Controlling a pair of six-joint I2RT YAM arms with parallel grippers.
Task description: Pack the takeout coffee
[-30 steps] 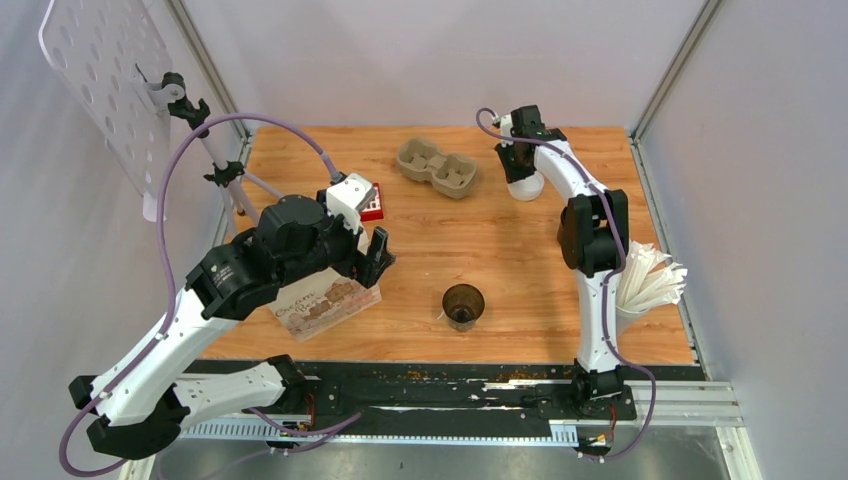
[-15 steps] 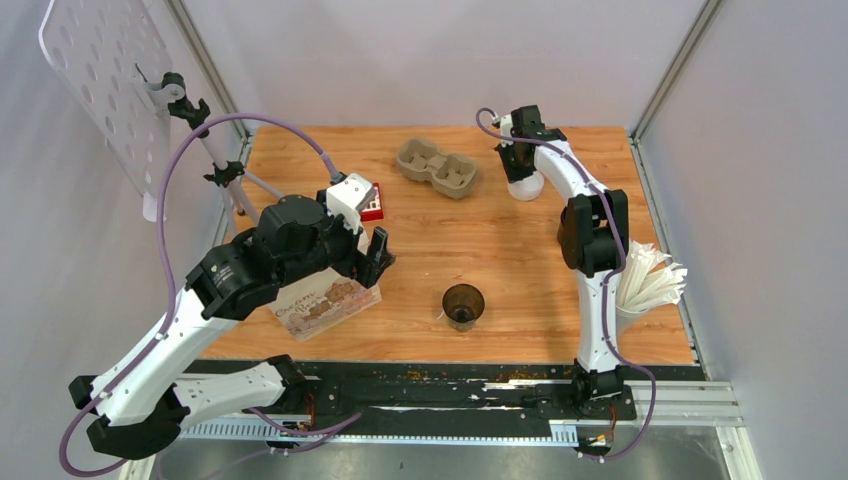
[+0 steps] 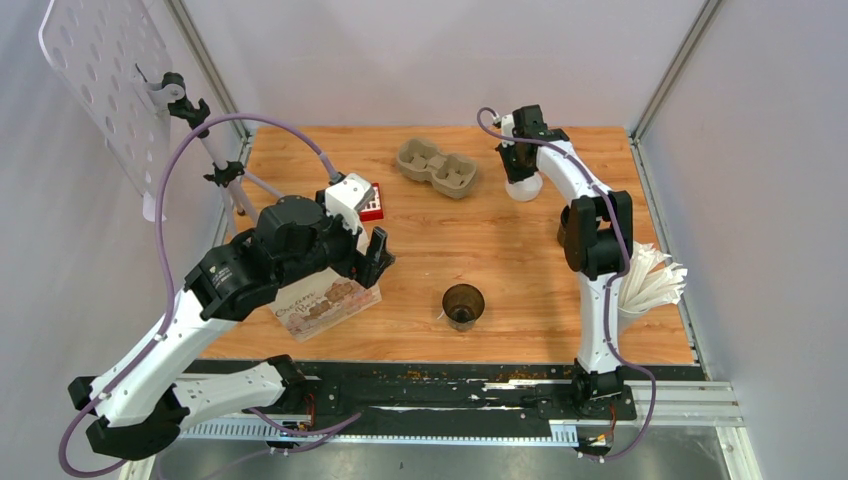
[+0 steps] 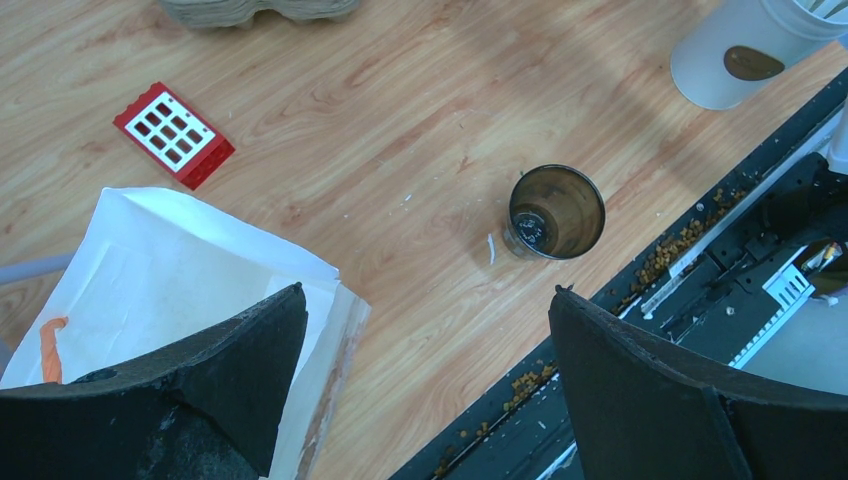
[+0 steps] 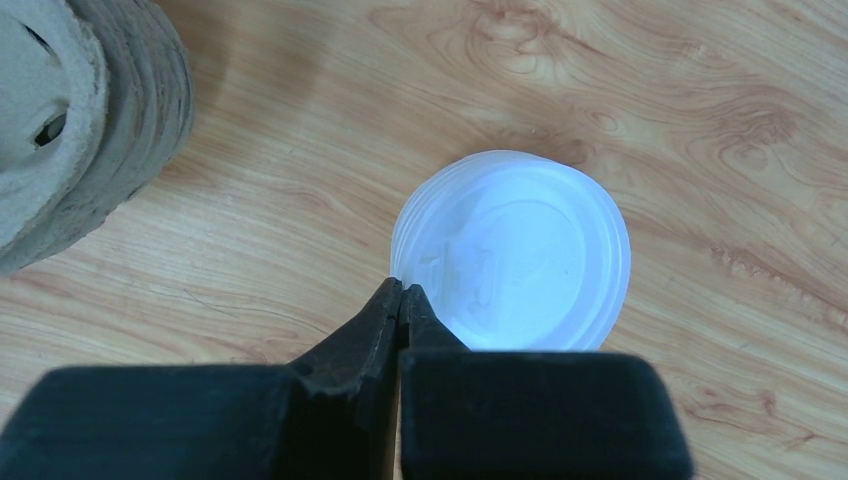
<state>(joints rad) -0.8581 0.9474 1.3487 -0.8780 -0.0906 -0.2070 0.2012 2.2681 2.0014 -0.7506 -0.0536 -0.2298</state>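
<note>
Far across the bench (image 3: 520,250), my right tool (image 5: 400,296) sits closed tip to tip at the rim of the white lid (image 5: 515,250) (pinched or not, can't tell); lid-fetching step, I judge, next needing a carry to the unlidded coffee cup (image 3: 463,305) mid-bench.

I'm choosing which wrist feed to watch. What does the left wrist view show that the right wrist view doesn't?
Only left wrist: the open brown cup, a red grid block, a white paper bag, a white holder cup, and the left hand, open. Only right wrist: the white lid with the right hand shut at its rim. Both: the pulp tray and the wooden table.
</note>
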